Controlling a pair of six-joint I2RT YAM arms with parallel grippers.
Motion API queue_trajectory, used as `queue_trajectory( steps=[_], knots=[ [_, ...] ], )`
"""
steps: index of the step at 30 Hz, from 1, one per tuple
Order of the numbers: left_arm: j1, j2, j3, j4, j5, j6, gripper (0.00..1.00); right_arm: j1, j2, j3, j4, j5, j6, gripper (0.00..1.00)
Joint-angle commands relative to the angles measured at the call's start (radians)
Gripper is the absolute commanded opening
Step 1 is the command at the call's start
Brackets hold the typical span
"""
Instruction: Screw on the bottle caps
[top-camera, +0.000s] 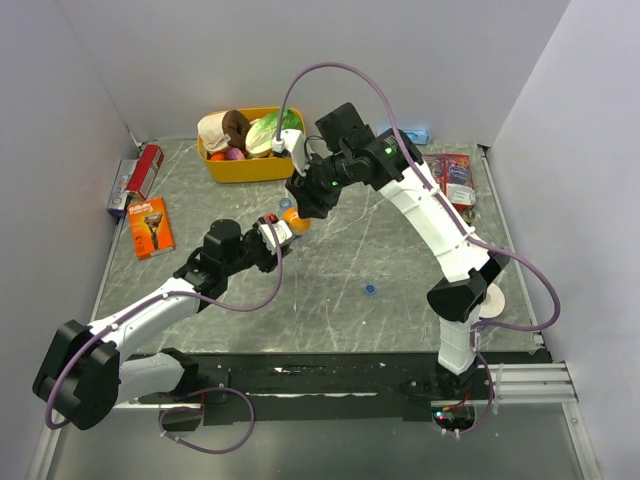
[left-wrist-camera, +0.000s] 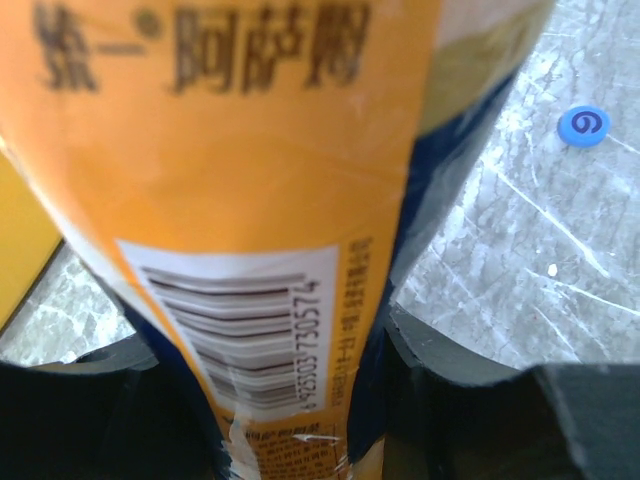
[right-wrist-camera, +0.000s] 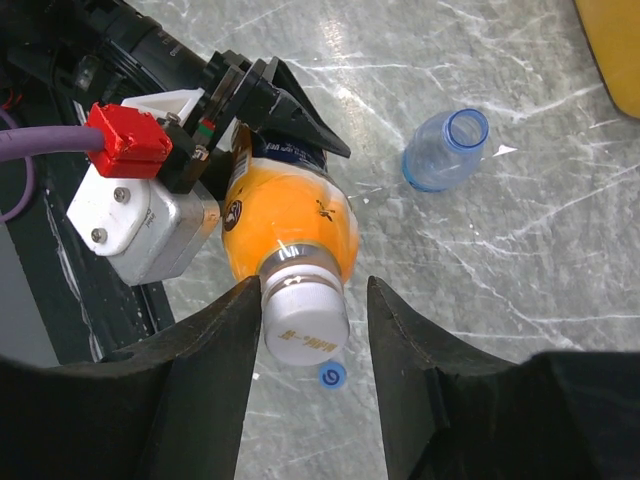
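Note:
My left gripper (top-camera: 278, 233) (left-wrist-camera: 265, 350) is shut on the body of the orange-liquid bottle (top-camera: 292, 222) (left-wrist-camera: 230, 170) (right-wrist-camera: 290, 225) and holds it tilted above the table. A white cap (right-wrist-camera: 305, 325) sits on the bottle's neck. My right gripper (top-camera: 303, 205) (right-wrist-camera: 315, 292) straddles that cap, open: the left finger touches the cap and a gap shows at the right finger. The blue cap (top-camera: 370, 290) (left-wrist-camera: 585, 125) (right-wrist-camera: 332, 376) lies loose on the table. The clear water bottle (right-wrist-camera: 447, 150) stands upright, its mouth uncapped.
A yellow basket (top-camera: 240, 172) of toy food stands at the back. An orange razor pack (top-camera: 150, 227) and a box (top-camera: 135, 175) lie at the left. Red packets (top-camera: 455, 178) and a white roll (top-camera: 492, 300) lie along the right edge.

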Motion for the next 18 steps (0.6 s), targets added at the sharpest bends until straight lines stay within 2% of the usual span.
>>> queue_trajectory(
  steps=[1, 6, 13, 18],
  knots=[
    [-0.012, -0.018, 0.017, 0.097, 0.074, -0.025, 0.01, -0.001, -0.025, 0.0, 0.036, 0.038, -0.015, 0.54],
    [-0.013, -0.01, 0.02, 0.087, 0.103, -0.04, 0.01, -0.002, -0.026, 0.0, 0.043, 0.033, -0.01, 0.58],
    [-0.012, 0.013, 0.028, 0.074, 0.156, -0.076, 0.01, -0.001, -0.064, -0.001, 0.092, -0.017, 0.013, 0.73],
    [-0.012, 0.036, 0.037, 0.079, 0.183, -0.112, 0.01, -0.002, -0.11, -0.007, 0.15, -0.08, 0.011, 0.8]
  ],
)
